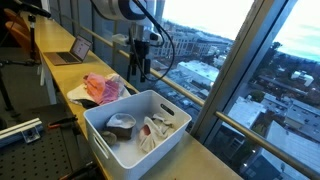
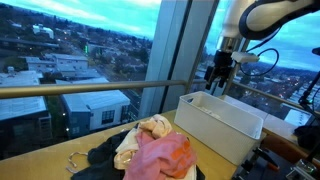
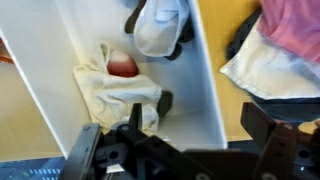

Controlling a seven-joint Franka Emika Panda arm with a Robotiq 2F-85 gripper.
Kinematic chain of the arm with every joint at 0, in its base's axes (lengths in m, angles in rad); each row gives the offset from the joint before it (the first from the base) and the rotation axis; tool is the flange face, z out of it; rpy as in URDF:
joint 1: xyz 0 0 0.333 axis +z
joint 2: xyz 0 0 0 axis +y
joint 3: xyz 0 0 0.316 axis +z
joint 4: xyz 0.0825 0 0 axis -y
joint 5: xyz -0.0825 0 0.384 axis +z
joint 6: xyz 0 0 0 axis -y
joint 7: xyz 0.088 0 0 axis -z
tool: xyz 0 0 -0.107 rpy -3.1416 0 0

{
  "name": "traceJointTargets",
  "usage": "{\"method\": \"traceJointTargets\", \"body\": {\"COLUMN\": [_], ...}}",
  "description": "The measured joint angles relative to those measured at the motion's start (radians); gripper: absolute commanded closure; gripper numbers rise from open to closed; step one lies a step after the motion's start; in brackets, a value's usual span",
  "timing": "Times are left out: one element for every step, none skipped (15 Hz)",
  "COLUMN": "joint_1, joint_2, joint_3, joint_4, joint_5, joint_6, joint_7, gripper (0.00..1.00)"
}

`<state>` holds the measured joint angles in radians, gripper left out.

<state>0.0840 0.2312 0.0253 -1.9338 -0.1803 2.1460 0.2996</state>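
Wrist view, L to R: a strip of bare table (image 3: 15, 120), then the white plastic bin (image 3: 212, 95). The bin is rectangular w/ thin straight walls, open top, smooth pale floor.

Inside, near its left wall, a cream cloth (image 3: 115, 85) lies crumpled w/ a red patch on top. Further along the bin, twd the top of the view, a white garment (image 3: 160, 25) w/ dark parts sits bunched up. The two look just apart.

Right of the bin wall, outside it, the pile of clothes (image 3: 285, 45) rests on the table: pink piece on top, white under it, a dark bit at the side.

In an exterior view, L to R: laptop (image 1: 72, 52) well back twd the table's far end, then the pile touching or just beside the bin. The bin spans nearly the table's full width, up to the window-side edge.

The fingers (image 1: 140, 68) hang above the bin's far part. They are spread wide, w/ nothing betw. them and touching nothing.
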Motion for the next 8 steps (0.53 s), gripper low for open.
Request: {"method": "traceJointTargets", "body": {"joint_1": [-0.028, -0.054, -0.078, -0.099, -0.117, -0.131, -0.14, -0.146], "joint_2": [0.013, 0.03, 0.051, 0.074, 0.099, 0.127, 0.157, 0.188], "joint_3": [-0.02, -0.039, -0.055, -0.069, -0.08, -0.088, -0.095, -0.098], "joint_4": [-0.006, -0.007, -0.006, -0.002, 0.004, 0.013, 0.025, 0.038], "joint_5": [0.0, 0.001, 0.005, 0.011, 0.015, 0.016, 0.019, 0.022], "joint_6": [0.022, 0.045, 0.068, 0.089, 0.109, 0.128, 0.142, 0.156], "joint_7": [-0.021, -0.04, -0.059, -0.076, -0.088, -0.097, -0.102, -0.104], "gripper": [0.0, 0.0, 0.0, 0.0, 0.0, 0.0, 0.0, 0.0]}}
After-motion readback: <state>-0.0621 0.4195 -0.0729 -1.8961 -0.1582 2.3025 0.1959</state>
